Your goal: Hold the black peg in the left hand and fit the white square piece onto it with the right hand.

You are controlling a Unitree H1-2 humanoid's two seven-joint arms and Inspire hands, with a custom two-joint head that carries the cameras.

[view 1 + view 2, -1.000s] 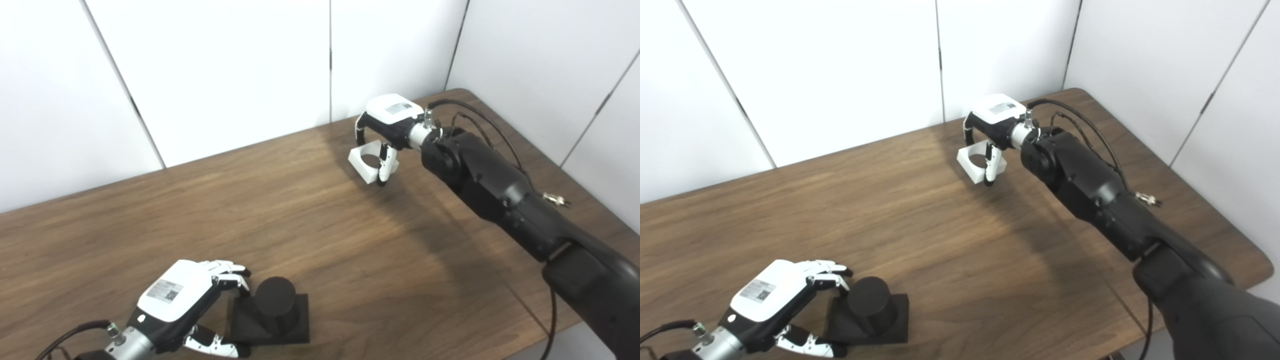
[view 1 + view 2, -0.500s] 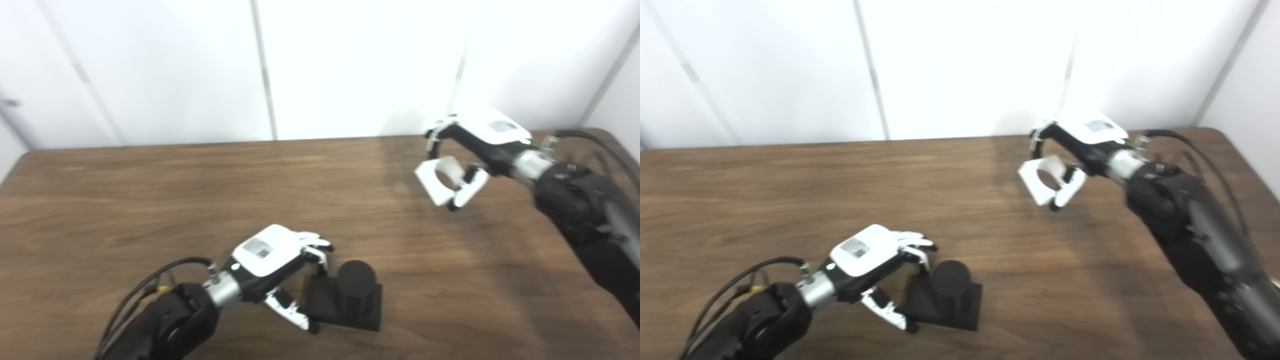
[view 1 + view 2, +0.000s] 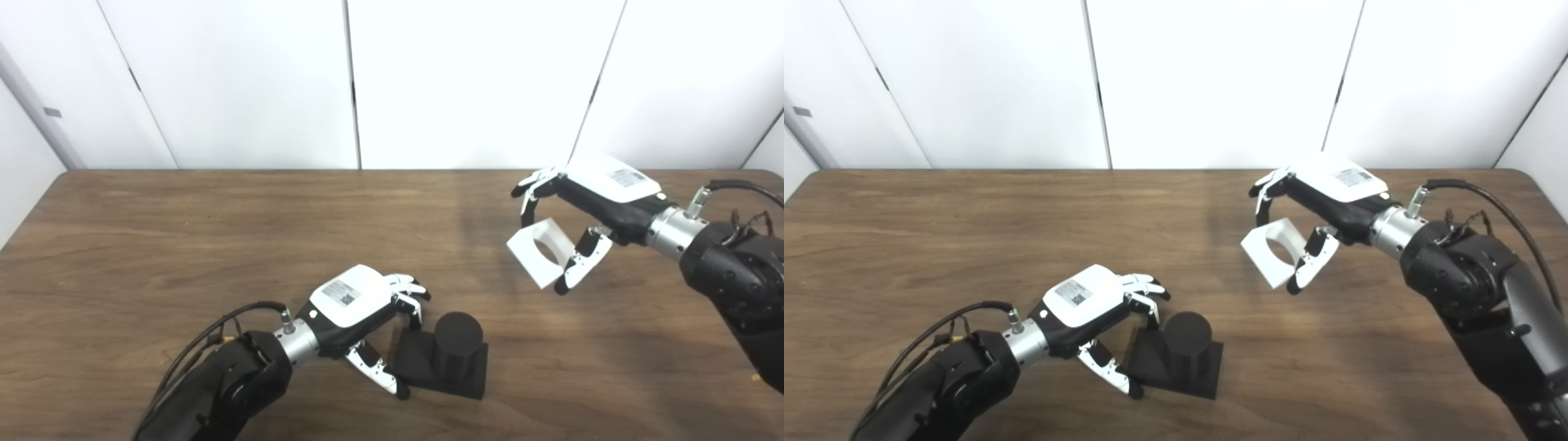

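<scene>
Two hands engaged: right hand clamps rigid, light white square plastic piece by its edges, at 2 o'clock from black cylindrical peg; left hand fingers apart beside its base.

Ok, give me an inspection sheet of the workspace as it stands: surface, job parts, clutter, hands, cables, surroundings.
Surface: brown wood-grain table, no damage visible.
Black peg: black peg stands upright on its square black base, resting on the table near the front edge.
White square piece: white square piece with a round hole, tilted, held above the table to the right of the peg.
Clutter: nothing seen.
Left hand: left hand at the left edge of the peg's base, fingers apart; firm grip not confirmed.
Right hand: right hand shut on the white piece.
Cables: black cables along the left forearm and right forearm, off the work area.
Surroundings: white panelled walls behind the table.
</scene>
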